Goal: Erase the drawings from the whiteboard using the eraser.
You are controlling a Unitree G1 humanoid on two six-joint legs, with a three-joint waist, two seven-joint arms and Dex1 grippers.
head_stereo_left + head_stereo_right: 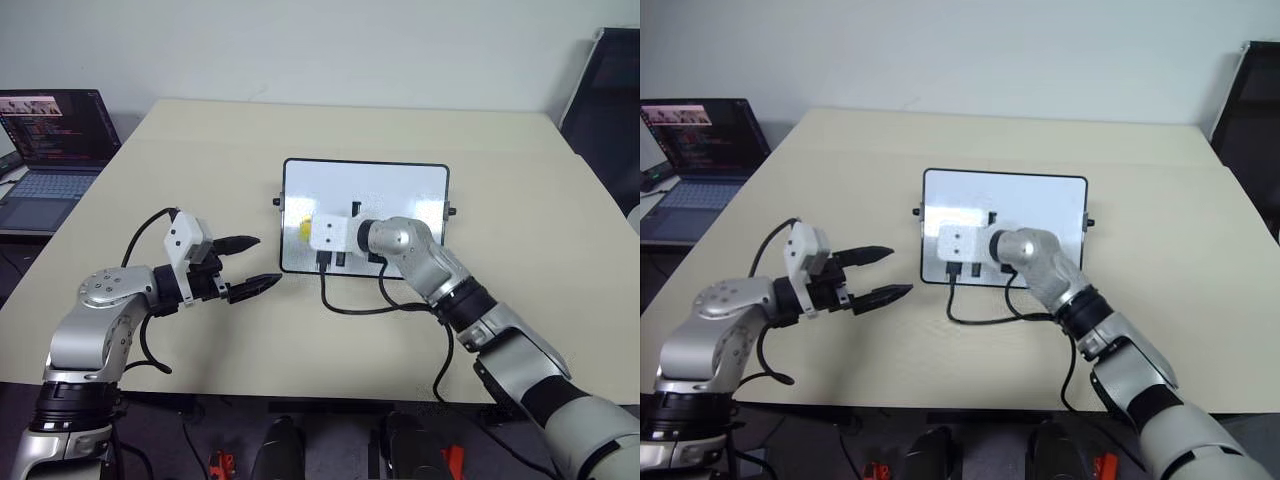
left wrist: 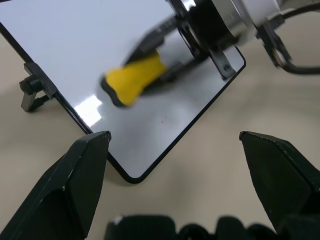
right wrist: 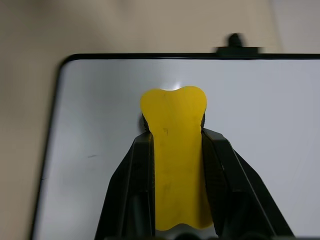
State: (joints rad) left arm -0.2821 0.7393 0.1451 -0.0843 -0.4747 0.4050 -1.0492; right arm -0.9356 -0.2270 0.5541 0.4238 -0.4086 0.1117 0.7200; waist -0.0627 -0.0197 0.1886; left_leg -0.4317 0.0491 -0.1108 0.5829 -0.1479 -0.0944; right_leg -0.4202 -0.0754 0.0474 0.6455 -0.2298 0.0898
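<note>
At the far left edge sits an open laptop point(image 1: 50, 150), screen lit, well apart from my work. Next comes my left claw point(image 1: 250, 265), hovering over the bare worktop point(image 1: 200, 150) with its two black fingers spread wide and nothing between them, pointing toward the near left corner of the whiteboard point(image 1: 400, 185).

The whiteboard stands propped at a slant at the middle of the worktop, thin black frame, small knobs on its sides. Over its left half is my right claw point(image 3: 175, 137), clamped snugly on the eraser point(image 3: 172, 150): the fingers pinch the yellow block on both long flanks, with its rounded end sticking out ahead of the fingertips. From the left wrist view the eraser is pressed down at a slant toward the white surface, dark base facing the board.

Of the drawings, I can make out only a faint short dash and a tiny speck on the left part of the board; the rest looks white, so I judge the wiping is far along.

The eraser looks light and slightly yielding, since its sides are waisted where I squeeze; a mid-body flank hold like mine seems right, leaving the felt face free. The board looks light, stiff and glossy, so it may slide under a hard push. My free left claw could steady its frame at the near corner.
</note>
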